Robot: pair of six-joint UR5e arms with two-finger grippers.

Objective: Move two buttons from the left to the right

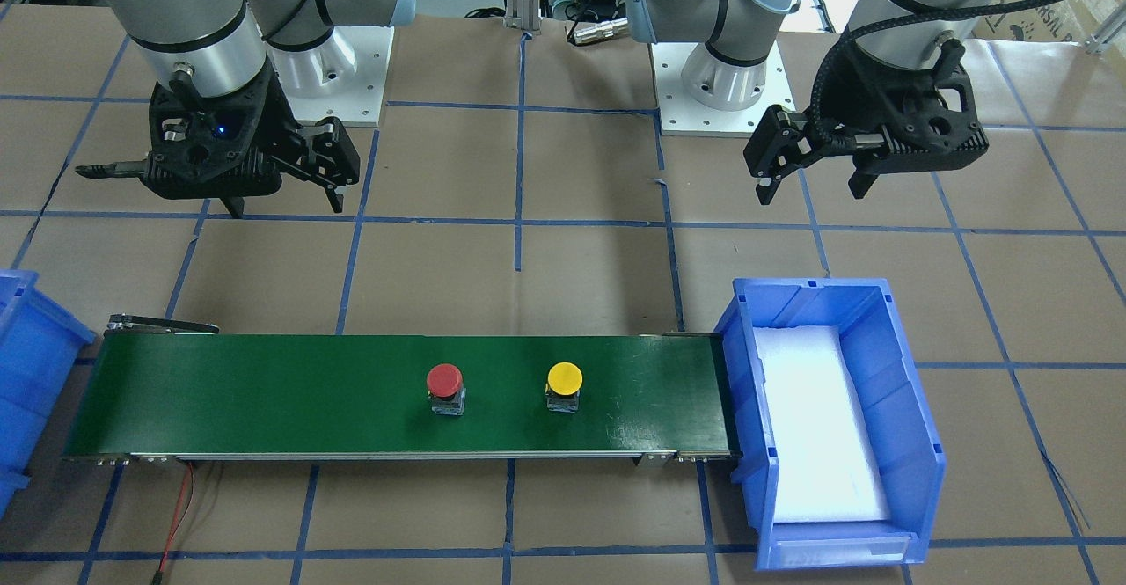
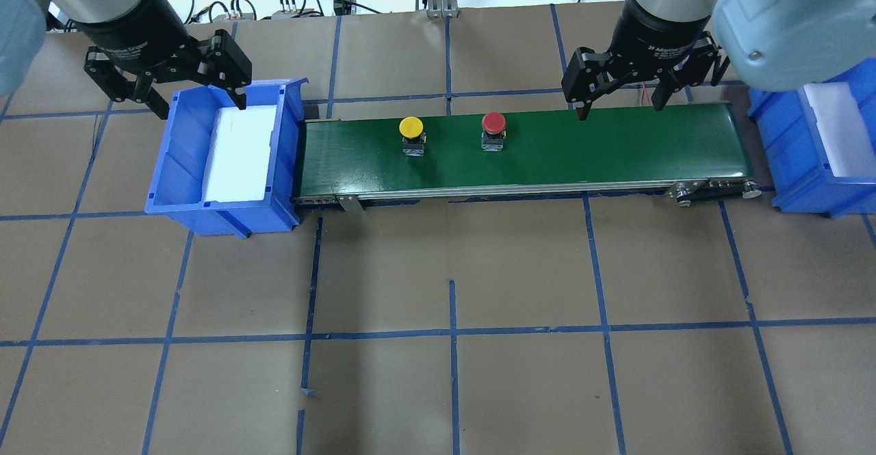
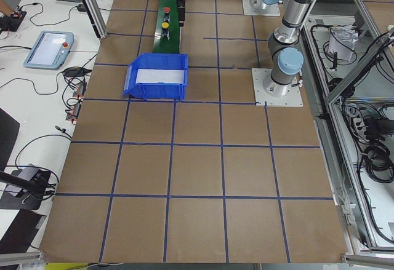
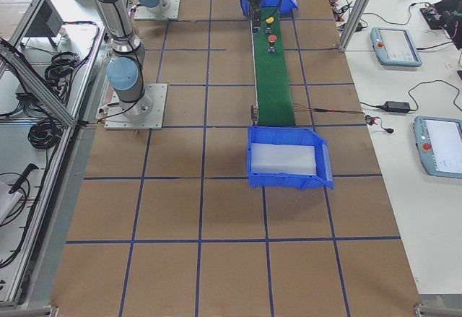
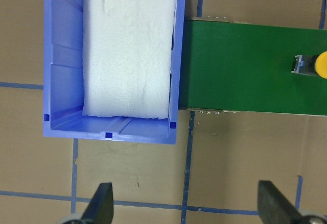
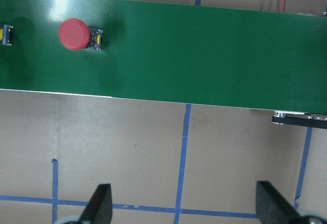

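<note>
The red button (image 1: 445, 380) and the yellow button (image 1: 564, 379) stand upright on the green conveyor belt (image 1: 264, 391), near its middle and a short gap apart. In the overhead view the yellow button (image 2: 411, 128) is nearer the left bin than the red button (image 2: 493, 124). My left gripper (image 2: 202, 107) is open and empty, high up by the left bin; its wrist view shows the yellow button (image 5: 317, 65) at the right edge. My right gripper (image 2: 621, 109) is open and empty, high above the belt to the right of the red button (image 6: 71, 34).
A blue bin (image 2: 233, 202) lined with white foam stands at the belt's left end. A second blue bin (image 2: 787, 147) stands at the right end. Brown paper with a blue tape grid covers the table. Red and black wires (image 1: 180, 506) trail from the belt's right end.
</note>
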